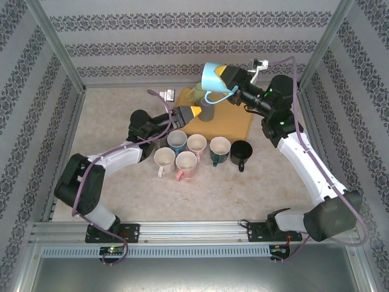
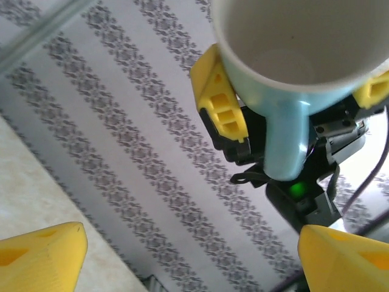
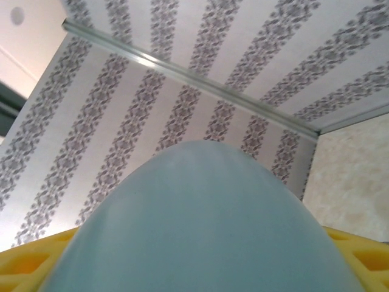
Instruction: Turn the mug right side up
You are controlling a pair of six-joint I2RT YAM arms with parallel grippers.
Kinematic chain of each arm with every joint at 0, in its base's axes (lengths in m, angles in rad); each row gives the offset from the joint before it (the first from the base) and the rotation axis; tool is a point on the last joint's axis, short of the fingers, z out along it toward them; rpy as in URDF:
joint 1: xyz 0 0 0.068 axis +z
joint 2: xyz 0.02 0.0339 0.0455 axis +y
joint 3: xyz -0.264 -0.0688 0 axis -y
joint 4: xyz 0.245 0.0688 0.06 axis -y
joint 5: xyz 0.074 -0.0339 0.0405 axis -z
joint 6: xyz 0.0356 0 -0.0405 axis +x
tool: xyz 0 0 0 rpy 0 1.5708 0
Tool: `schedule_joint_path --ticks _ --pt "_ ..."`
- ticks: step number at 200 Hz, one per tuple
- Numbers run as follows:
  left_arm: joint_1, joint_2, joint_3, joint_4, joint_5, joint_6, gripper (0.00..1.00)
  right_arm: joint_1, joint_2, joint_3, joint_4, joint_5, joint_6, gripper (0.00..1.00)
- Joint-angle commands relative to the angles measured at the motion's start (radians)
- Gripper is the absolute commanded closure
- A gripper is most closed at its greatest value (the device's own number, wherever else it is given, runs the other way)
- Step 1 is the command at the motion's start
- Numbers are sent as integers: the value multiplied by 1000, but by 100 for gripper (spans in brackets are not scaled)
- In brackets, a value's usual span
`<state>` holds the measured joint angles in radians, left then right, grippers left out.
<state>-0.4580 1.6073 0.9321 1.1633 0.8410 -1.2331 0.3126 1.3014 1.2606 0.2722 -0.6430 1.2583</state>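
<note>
The right claw (image 1: 226, 78) holds the blue mug (image 1: 213, 76) up in the air, above the far edge of the yellow board (image 1: 237, 125). Its yellow fingers (image 3: 364, 249) press on both sides of the mug's body near the bottom. The mug lies on its side, with the mouth toward the left and the handle hanging down. I think it is lifted this high so that the wrist has room to roll it without hitting anything. The turn looks about half done, because the mouth does not yet face up. The left claw (image 1: 189, 112) is also high up in the air, near the blue mug. Its fingers (image 2: 42, 255) are wide apart with nothing between them, and they point up at the blue mug's mouth. Seven upright mugs (image 1: 197, 144) stand together on the table in front of the board, probably where this one must go.
</note>
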Motion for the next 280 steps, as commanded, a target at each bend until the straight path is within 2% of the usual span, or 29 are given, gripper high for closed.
schedule_joint_path --ticks 1,69,114,140,161,200,212,222,240,265,280 --pt "4 -17 25 262 85 -127 11 32 -45 -1 121 -14 23 55" --pt "5 -68 -12 259 109 -39 17 109 -23 -6 126 -7 18 55" --pt "4 -59 5 263 113 -23 30 153 -26 -23 130 -4 26 55" --pt "5 -73 4 262 129 1 49 164 -34 -48 136 -6 35 55" --pt "5 -84 -2 263 134 4 69 166 -43 -71 137 -4 35 56" --pt "4 -93 -6 263 148 6 99 179 -48 -102 147 1 35 56" --pt "3 -99 -10 263 147 6 100 179 -51 -110 147 5 31 55" --pt "3 -107 -15 263 145 4 100 178 -54 -115 141 6 18 50" --pt "5 -124 -26 260 139 4 100 173 -68 -108 115 8 -26 33" --pt "5 -172 -42 176 131 45 100 151 -119 -52 -120 54 -213 5" --pt "5 -230 -51 59 128 119 100 115 -156 -47 -211 88 -281 2"
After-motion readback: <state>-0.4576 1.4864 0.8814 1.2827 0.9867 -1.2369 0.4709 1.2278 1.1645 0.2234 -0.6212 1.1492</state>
